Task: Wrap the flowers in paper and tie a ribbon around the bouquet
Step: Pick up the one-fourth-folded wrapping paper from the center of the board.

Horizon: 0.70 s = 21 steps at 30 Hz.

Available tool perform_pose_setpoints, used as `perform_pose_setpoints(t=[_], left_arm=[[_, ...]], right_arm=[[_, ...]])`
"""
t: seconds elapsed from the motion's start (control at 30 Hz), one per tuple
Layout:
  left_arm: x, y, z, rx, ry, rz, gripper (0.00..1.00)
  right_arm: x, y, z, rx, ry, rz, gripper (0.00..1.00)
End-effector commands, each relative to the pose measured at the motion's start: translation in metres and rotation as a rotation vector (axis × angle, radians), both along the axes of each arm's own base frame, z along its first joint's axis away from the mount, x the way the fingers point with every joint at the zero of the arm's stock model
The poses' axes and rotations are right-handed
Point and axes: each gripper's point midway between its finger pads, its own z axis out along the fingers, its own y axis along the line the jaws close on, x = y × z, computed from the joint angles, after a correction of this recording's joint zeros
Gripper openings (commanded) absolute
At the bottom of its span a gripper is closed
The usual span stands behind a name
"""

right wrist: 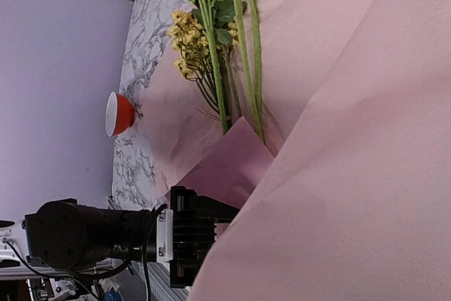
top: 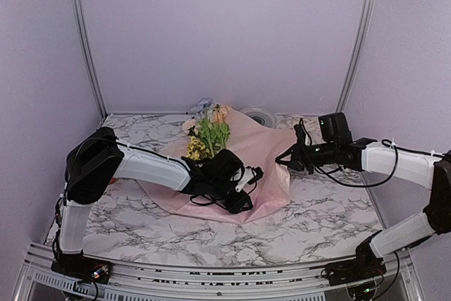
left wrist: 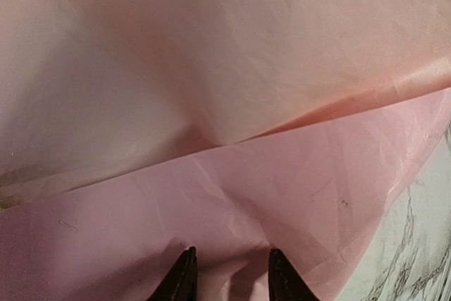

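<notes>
The paper (top: 271, 149) lies spread on the counter (top: 338, 220), with the flowers (top: 211, 135) on it, stems running near-to-far and heads at the back. The right fingers (top: 286, 159) look clamped on its lifted right edge. The left fingers (left wrist: 184, 278), part-open, rest on the sheet by the stem ends, so the fold goes leftward, with open counter around.

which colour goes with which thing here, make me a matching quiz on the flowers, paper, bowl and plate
Things:
1 flowers
2 paper
3 bowl
4 plate

Colours:
a red outside, white inside
b soft pink
c grey-white
d green stems, yellow blooms

Pairs: 1-d, 2-b, 3-a, 4-c
</notes>
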Motion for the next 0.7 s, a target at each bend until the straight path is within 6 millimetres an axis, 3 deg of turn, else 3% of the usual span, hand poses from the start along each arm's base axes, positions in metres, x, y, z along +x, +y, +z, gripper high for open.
perform_pose_setpoints(t=[0.0, 0.13, 0.2, 0.27, 0.37, 0.47, 0.57, 0.67], left_arm=[[-0.005, 0.031, -0.048, 0.097, 0.095, 0.046, 0.35], [-0.003, 0.035, -0.045, 0.072, 0.097, 0.061, 0.35], [-0.002, 0.036, -0.043, 0.06, 0.097, 0.066, 0.35], [-0.001, 0.037, -0.044, 0.06, 0.099, 0.073, 0.35], [0.001, 0.039, -0.047, 0.062, 0.107, 0.084, 0.35], [0.003, 0.04, -0.047, 0.058, 0.113, 0.089, 0.35], [0.003, 0.04, -0.047, 0.055, 0.115, 0.092, 0.35], [0.003, 0.04, -0.047, 0.055, 0.117, 0.092, 0.35]], right_arm=[[0.005, 0.035, 0.029, 0.07, -0.059, 0.063, 0.0], [0.006, 0.062, 0.049, 0.104, -0.098, 0.121, 0.0], [0.008, 0.065, 0.054, 0.109, -0.108, 0.125, 0.0], [0.011, 0.061, 0.047, 0.077, -0.101, 0.106, 0.04], [0.014, 0.042, 0.011, -0.066, -0.079, 0.066, 0.18], [0.002, 0.033, -0.023, -0.08, -0.03, 0.096, 0.35], [-0.012, 0.034, -0.039, -0.07, -0.042, 0.161, 0.58], [-0.024, 0.029, -0.043, -0.094, -0.082, 0.212, 0.71]])
